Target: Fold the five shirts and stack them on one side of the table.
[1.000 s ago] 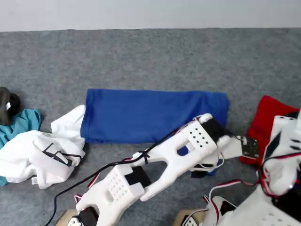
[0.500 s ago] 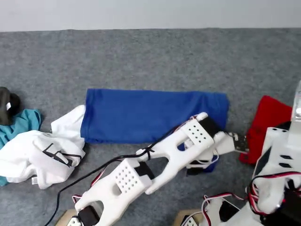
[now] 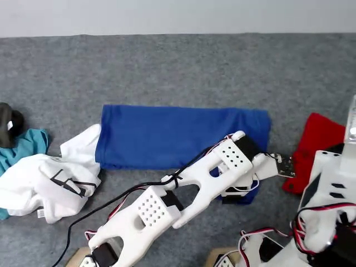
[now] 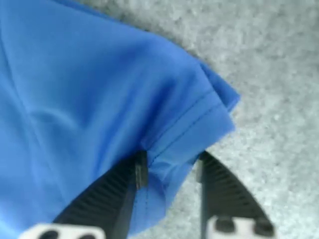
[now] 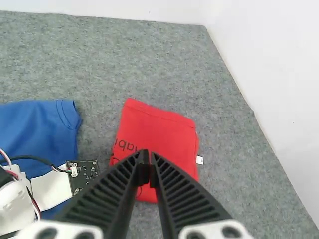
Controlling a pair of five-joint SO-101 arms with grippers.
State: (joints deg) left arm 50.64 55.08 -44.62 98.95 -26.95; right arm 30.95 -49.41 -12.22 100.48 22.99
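Straddling blue shirt [image 4: 99, 89] hem, left end effector [image 4: 169, 162] is spread; right end effector [image 5: 145, 155] pressed together.

Bright, even light falls from above on the grey tabletop [image 3: 167, 67]; shadows are soft under the left arm [image 3: 200, 178] and in folds of the blue shirt [image 4: 99, 74].
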